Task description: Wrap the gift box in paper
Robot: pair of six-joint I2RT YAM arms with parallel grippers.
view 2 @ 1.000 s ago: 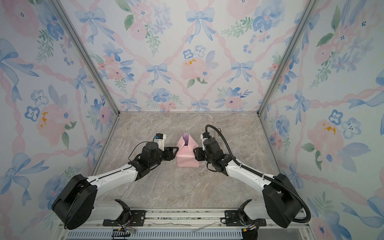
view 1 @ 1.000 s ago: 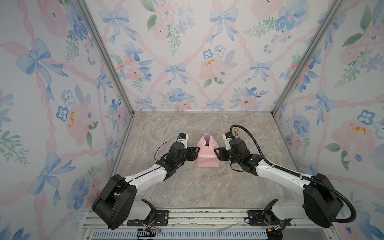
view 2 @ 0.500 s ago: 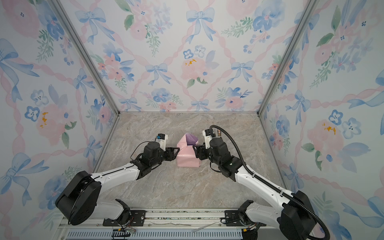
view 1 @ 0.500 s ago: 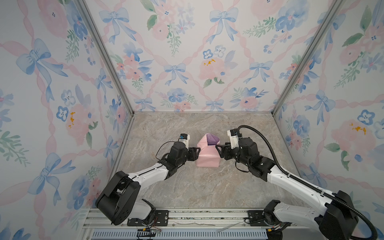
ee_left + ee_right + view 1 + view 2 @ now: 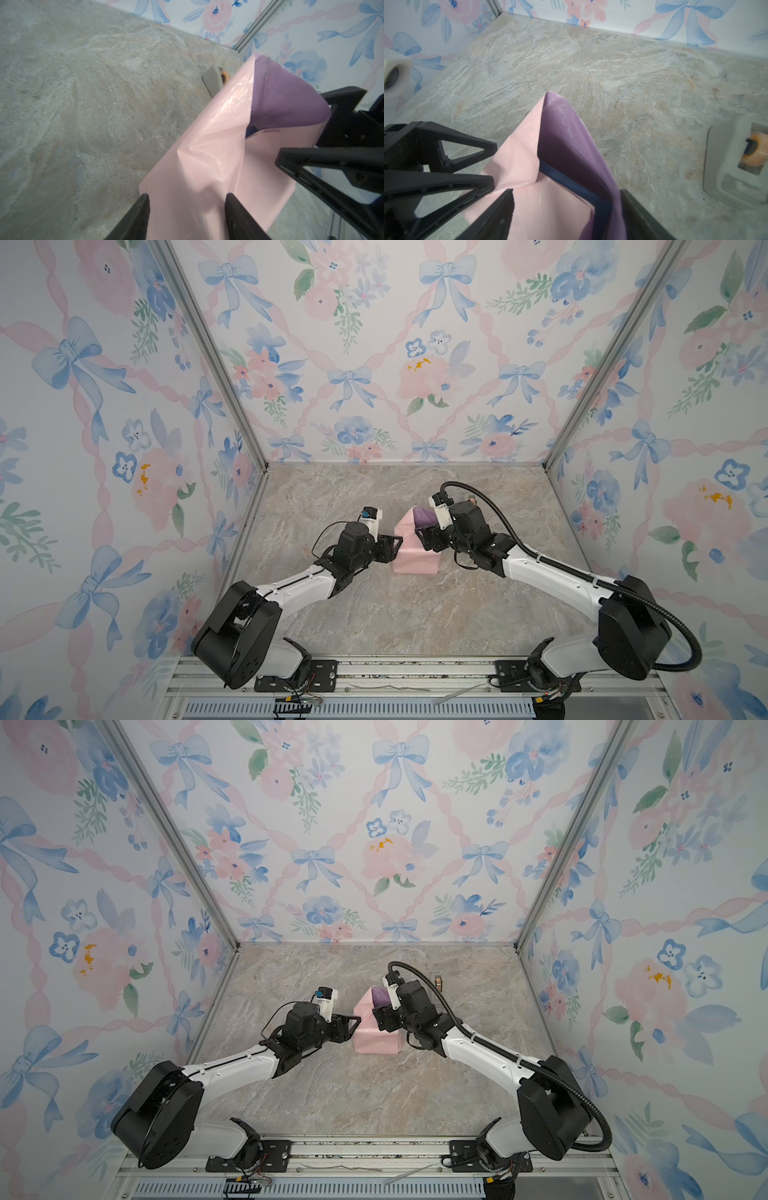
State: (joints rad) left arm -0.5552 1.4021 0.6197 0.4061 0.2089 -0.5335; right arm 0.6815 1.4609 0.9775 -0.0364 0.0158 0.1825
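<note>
The paper [image 5: 413,549] is folded round the gift box as a pink parcel mid-table, also in a top view [image 5: 374,1038]. Its far flap stands up and shows its lilac inner face [image 5: 564,135]. A navy edge of the gift box [image 5: 566,179] shows under that flap, and as a sliver [image 5: 250,131] in the left wrist view. My left gripper [image 5: 397,543] [image 5: 188,205] is open, its tips against the parcel's pink left side. My right gripper [image 5: 424,540] [image 5: 569,207] is open wide, straddling the parcel's right far corner, the lilac flap beside one finger [image 5: 633,209].
A beige tape dispenser [image 5: 735,164] with an orange roll sits on the table just right of and behind the parcel, also in the left wrist view [image 5: 214,81]. Floral walls close in the table on three sides. The right arm's black cable [image 5: 498,514] loops above its wrist.
My right gripper's jaws have spread wider, and the far flap, pinched to a pink peak before, now stands loose and shows lilac. The right arm's elbow swung. The left gripper stayed put.
</note>
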